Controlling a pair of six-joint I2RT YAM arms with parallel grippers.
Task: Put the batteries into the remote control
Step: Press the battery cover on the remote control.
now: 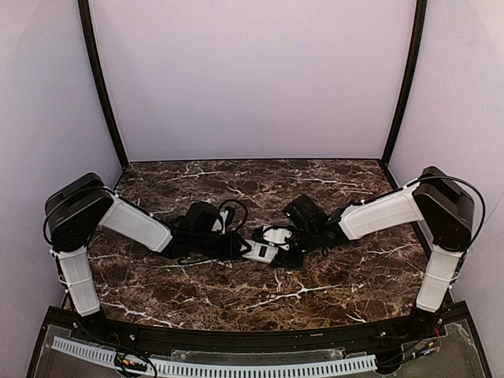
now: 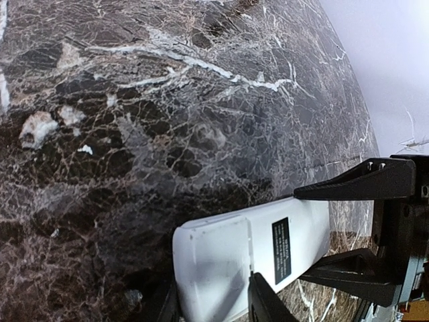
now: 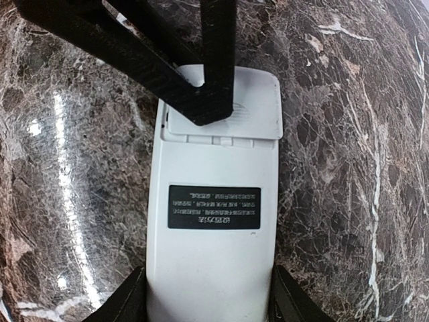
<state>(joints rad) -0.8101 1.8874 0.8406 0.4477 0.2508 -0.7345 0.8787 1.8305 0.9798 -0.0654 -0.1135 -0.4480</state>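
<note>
Two black robot arms meet at the middle of a dark marble table (image 1: 331,291), sharing one small white remote control (image 3: 214,168) between them; it lies back side up, so its button face is hidden. The right gripper (image 3: 208,272) is clamped across the plain end, one finger pressed to each long edge; the left gripper (image 2: 213,285) has a finger over the face of the opposite end, where the battery cover (image 3: 258,100) sits. Holding the plain end probably steadies the body so the cover can be worked; the back faces up because the batteries go in there. The cover looks partly open, a gap showing at its seam; a dark printed label (image 3: 213,206) crosses the middle of the back. No batteries can be made out in any view; loading seems not yet begun. Whether the remote rests on the marble or hangs just above it cannot be told.
</note>
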